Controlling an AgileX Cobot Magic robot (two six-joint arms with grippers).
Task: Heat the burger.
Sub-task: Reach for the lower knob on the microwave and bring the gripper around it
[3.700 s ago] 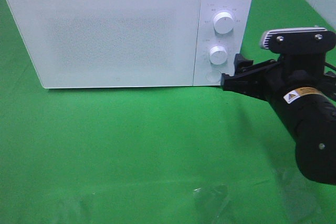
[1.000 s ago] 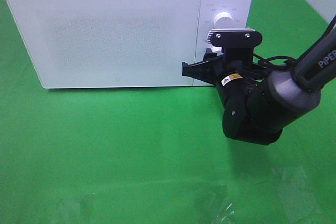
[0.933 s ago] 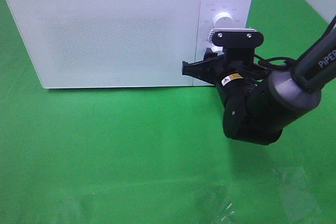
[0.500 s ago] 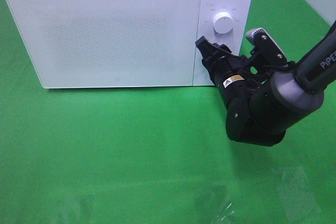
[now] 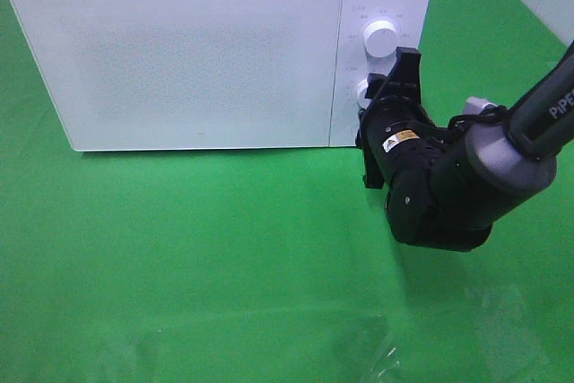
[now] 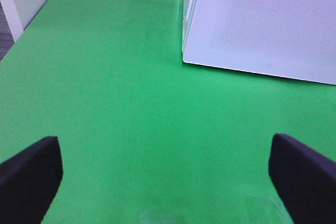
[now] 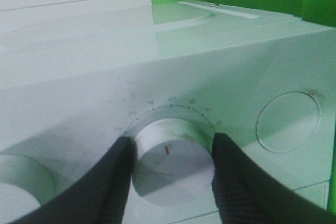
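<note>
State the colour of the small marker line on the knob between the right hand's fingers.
Red; the marker line on the knob shows best in the right wrist view.

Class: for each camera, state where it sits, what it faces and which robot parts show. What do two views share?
Exterior high: overhead, looking down on the microwave and green cloth; right arm and right tool show.
Left wrist: on the left arm, facing cloth and microwave door; open left tool shows.
Right wrist: close on the lower knob; right tool's fingers clasp it.
Shared: exterior and right wrist both show that knob.
</note>
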